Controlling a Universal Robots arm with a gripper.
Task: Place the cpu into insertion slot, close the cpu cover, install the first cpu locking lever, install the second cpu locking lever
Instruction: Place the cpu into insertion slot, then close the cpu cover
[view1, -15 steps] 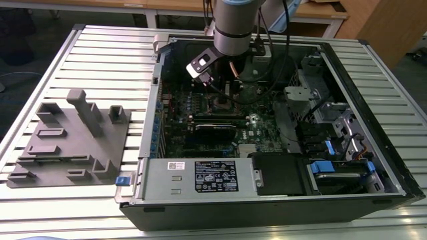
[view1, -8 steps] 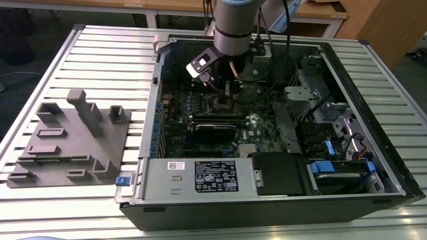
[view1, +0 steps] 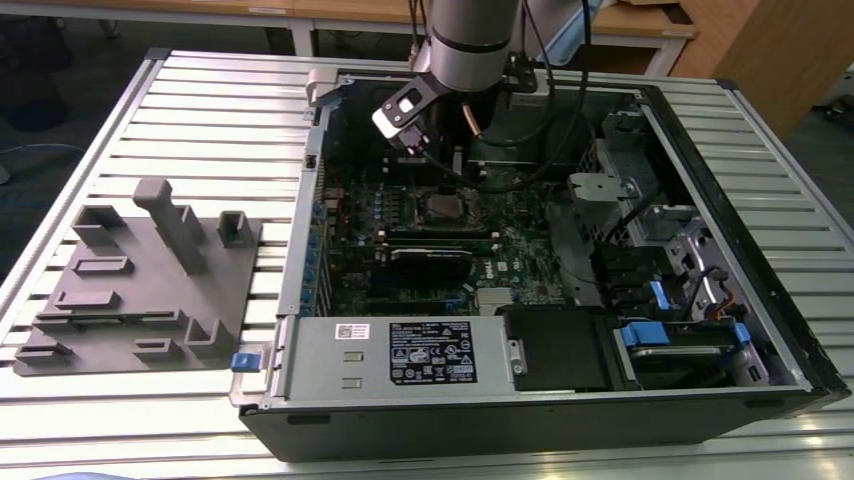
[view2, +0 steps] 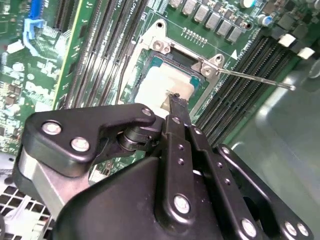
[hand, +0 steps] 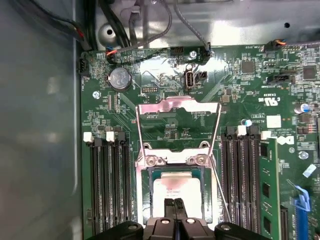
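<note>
In the exterior view your arm (view1: 470, 40) comes in at twelve o'clock and reaches down into the open computer case (view1: 534, 425), which lies on the slatted table (view1: 200, 110); the grey fixture block (view1: 134, 285) sits at nine o'clock of the case, just beside it. The socket (view1: 441, 207) lies at about ten o'clock from the case's middle, right under the arm's tool.

In both wrist views you can see the gripper (hand: 175, 205) with its two fingers pressed together; there is no gap between them and nothing is clamped. Whether the tips touch or hang just over the cpu (hand: 175, 187) you cannot tell.

The cpu lies flat in the socket, pale metal top up. The cpu cover (hand: 178, 106) is swung open, away from the cpu; you see green board through its square opening. A thin lever rod (view2: 255, 78) stands unlatched, angling out from a socket corner beside the memory slots (hand: 240, 190); a green memory stick (hand: 267, 195) sits in that bank.
</note>
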